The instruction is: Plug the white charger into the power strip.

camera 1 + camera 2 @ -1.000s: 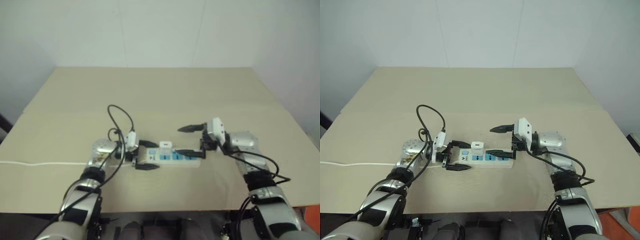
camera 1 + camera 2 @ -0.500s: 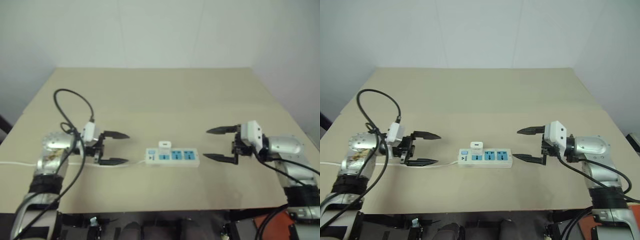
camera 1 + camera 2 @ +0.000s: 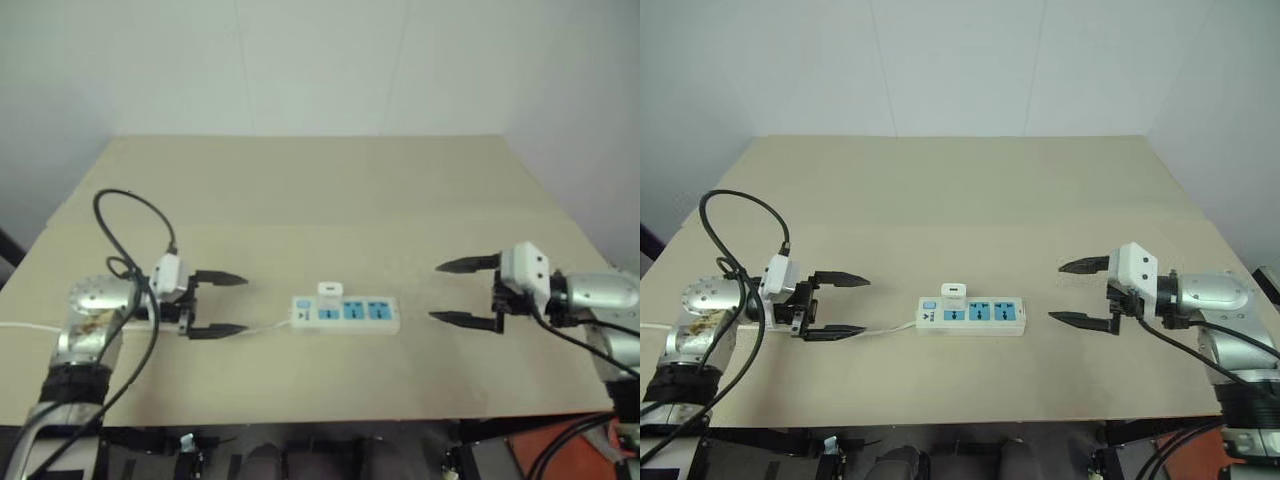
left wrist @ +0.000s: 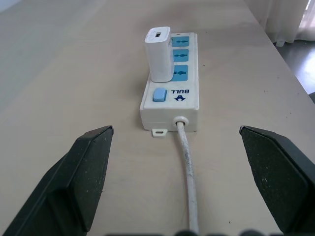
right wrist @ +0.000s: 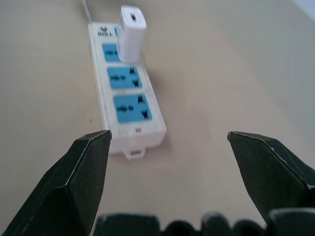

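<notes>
Both arms have backed off since a second ago: then our left gripper and right gripper sat tight at either end of the power strip; now they hang well apart from it, left at its 9 o'clock, right at its 3 o'clock. Jaws on both spread wide, nothing held.

White charger stands upright in the socket nearest the switch end, strip near the table centre, white cable running off toward the left gripper. We judge the plug-in done, this is retreat; how fully it's seated we can't confirm.

Writing: "BULL" printed by the blue switch; nothing else legible.
</notes>
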`<action>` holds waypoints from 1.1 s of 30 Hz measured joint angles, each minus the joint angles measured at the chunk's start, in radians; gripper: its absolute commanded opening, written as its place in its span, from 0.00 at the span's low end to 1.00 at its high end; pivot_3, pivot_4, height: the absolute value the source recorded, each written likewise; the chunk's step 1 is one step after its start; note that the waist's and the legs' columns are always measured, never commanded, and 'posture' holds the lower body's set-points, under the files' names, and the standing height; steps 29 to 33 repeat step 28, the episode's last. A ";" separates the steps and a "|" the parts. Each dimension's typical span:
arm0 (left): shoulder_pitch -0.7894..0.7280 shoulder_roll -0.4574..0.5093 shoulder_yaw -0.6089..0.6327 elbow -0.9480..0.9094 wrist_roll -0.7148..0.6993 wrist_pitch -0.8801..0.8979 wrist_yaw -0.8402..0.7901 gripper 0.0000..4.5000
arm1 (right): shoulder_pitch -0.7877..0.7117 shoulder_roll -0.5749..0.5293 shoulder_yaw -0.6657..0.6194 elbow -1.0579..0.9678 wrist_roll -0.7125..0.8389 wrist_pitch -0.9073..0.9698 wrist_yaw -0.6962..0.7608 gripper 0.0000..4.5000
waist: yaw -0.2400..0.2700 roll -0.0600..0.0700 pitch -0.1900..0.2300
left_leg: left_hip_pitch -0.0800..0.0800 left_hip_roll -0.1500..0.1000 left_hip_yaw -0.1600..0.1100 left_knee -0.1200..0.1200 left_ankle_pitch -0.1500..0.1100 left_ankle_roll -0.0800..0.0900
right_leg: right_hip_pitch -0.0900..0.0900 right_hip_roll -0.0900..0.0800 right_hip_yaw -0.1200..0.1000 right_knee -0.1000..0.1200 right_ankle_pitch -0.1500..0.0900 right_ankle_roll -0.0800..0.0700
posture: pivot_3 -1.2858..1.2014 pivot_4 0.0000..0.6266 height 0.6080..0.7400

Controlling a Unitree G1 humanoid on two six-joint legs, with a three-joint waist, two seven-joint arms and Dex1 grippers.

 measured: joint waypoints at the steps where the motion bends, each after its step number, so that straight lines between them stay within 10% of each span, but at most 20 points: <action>1: 0.007 0.000 0.000 -0.005 0.000 0.004 0.010 1.00 | 0.005 -0.019 0.000 0.000 0.002 0.025 0.002 1.00 | 0.000 0.000 0.000 | 0.000 0.000 0.000 0.000 0.000 0.000 | 0.000 0.000 0.000 0.000 0.000 0.000 | 0.52 0.24 1.00; 33: -0.088 -0.046 -0.026 0.008 -0.011 0.055 0.025 1.00 | 0.153 -0.090 -0.142 -0.148 0.006 0.126 -0.123 1.00 | -0.002 0.000 0.000 | 0.000 0.000 0.000 0.000 0.000 0.000 | 0.000 0.000 0.000 0.000 0.000 0.000 | 0.52 0.24 1.00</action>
